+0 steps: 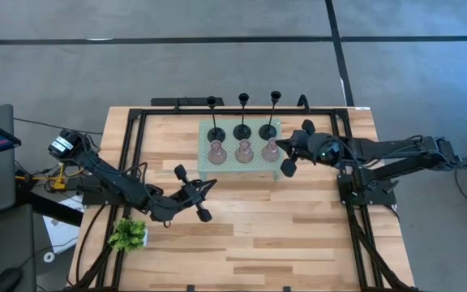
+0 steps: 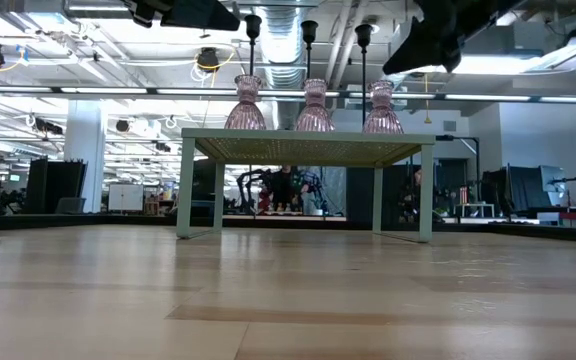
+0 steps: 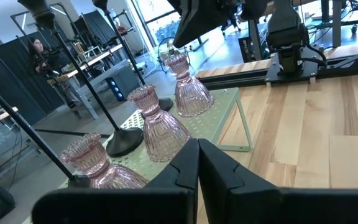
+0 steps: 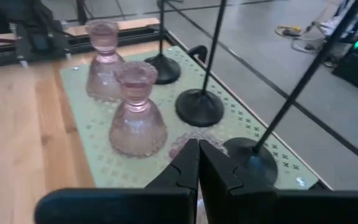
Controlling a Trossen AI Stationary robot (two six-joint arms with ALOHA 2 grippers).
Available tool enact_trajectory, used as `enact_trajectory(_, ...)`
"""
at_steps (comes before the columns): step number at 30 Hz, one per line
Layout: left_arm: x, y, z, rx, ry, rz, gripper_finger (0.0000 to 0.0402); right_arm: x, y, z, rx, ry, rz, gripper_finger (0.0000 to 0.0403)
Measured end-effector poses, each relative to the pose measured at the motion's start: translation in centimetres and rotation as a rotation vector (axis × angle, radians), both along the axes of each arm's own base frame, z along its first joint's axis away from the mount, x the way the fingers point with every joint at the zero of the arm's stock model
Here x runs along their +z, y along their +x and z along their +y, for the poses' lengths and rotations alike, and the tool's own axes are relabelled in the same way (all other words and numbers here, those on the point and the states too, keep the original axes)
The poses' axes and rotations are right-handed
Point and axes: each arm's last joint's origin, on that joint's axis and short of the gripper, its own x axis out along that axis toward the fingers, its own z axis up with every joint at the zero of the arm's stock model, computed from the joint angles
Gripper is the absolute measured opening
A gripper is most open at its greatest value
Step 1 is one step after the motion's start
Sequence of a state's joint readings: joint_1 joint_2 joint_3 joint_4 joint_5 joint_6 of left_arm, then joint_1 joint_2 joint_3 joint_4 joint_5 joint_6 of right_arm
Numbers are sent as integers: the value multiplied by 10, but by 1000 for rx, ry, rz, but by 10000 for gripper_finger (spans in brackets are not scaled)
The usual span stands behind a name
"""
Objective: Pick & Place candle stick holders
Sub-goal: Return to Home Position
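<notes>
Three black candle stick holders (image 1: 242,130) with thin stems stand in a far row on the pale green perforated stand (image 1: 217,170). Three pinkish bulb-shaped holders (image 1: 242,151) stand in the near row. My right gripper (image 1: 284,148) is shut and hovers just above and to the right of the right pink holder (image 1: 270,150). Only that holder's rim (image 4: 188,142) shows behind the fingertips, and I see no touch. My left gripper (image 1: 212,188) is shut and empty over the table, near the stand's left near corner. Its wrist view faces the pink holders (image 3: 157,124).
A small green plant (image 1: 128,235) stands at the table's near left. Black frame rails (image 1: 136,146) run along the table's left, right and far sides. The stand's legs (image 2: 186,185) rest on the wood. Bare wood (image 1: 258,235) lies on the near side of the stand.
</notes>
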State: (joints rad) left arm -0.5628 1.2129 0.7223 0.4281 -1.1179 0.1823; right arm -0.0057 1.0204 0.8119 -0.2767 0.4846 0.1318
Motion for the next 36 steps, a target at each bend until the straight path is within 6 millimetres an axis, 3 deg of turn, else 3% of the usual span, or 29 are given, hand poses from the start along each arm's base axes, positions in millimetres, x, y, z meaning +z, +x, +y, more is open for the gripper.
enact_trajectory(5, 0, -1, -1, 4, 23, 14, 8, 0, -1, 4, 19, -8, 9, 0)
enact_trajectory(15, 0, -8, -10, 37, 91, 53, 8, 12, -17, 18, 277, -16, -7, 0)
enact_trajectory(28, 0, -9, -11, 33, 91, 52, 8, 8, -71, 25, 383, -34, -248, 0)
enact_trajectory(36, 0, -9, -11, 33, 91, 52, 8, 3, -91, 27, 458, -22, -329, 0)
